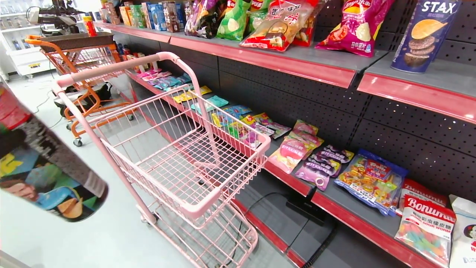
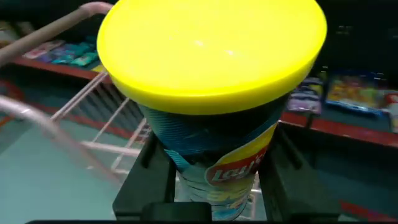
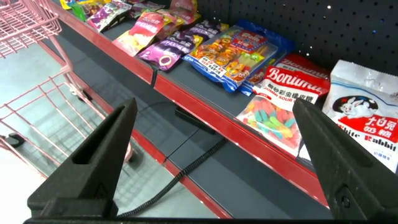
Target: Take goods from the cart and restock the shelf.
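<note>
Well, a grey shop floor (image 1: 111, 238) runs beside a long shelf (image 1: 290, 63) with red edges and many snack bags (image 1: 293, 152). A pink cart (image 1: 178, 163) stands near the shelf, and an orange cart (image 1: 85, 56) stands far off on the left. The left wrist view shows the chip can (image 2: 211, 149) close up. It has a blue side and a yellow lid (image 2: 211, 50). The left claw (image 2: 214, 174) is clamped on it, left of the pink cart. The right wrist view shows the right claw (image 3: 212, 107), fingers wide apart, near the low candy bags (image 3: 236, 53).

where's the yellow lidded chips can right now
The chips can is held in the left gripper, at the head view's left edge, left of the pink cart.
</note>
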Controlling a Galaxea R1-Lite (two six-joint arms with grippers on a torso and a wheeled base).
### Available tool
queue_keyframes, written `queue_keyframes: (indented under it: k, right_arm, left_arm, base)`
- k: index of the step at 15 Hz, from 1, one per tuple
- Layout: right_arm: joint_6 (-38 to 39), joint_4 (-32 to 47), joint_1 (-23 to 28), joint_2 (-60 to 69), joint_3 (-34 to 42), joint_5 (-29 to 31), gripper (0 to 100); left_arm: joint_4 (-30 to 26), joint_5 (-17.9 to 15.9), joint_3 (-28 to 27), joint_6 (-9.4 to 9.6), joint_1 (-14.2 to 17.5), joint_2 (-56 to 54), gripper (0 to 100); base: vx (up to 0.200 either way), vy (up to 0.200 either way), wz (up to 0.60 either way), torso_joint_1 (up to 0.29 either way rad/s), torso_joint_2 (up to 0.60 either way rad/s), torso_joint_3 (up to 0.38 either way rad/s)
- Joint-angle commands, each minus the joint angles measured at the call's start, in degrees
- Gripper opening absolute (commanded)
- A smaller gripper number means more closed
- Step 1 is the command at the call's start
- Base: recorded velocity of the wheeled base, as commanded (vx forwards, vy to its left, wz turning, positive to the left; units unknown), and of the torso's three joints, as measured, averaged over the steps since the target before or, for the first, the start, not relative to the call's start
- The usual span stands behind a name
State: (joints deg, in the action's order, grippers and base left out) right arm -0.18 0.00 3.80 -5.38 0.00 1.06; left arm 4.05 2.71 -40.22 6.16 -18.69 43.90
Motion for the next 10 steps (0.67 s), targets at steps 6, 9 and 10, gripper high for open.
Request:
queue_keyframes:
  k: [6, 9, 10]
  right_arm:
    - [-0.1, 0.0, 0.0, 0.0, 0.0, 0.0, 100]
    - [-0.1, 0.0, 0.0, 0.0, 0.0, 0.0, 100]
    - [-0.1, 0.0, 0.0, 0.0, 0.0, 0.0, 100]
  left_arm:
    - [-9.0, 10.9, 7.4, 0.70, 6.9, -15.9, 0]
    - [-8.8, 10.8, 9.5, 0.88, 6.9, -16.7, 0]
    - [-8.7, 10.9, 9.7, 0.79, 6.9, -16.7, 0]
  base:
    - [0.000, 0.000, 0.00, 0.000, 0.00, 0.000]
    - [0.000, 0.000, 0.00, 0.000, 0.00, 0.000]
    - [0.000, 0.000, 0.00, 0.000, 0.00, 0.000]
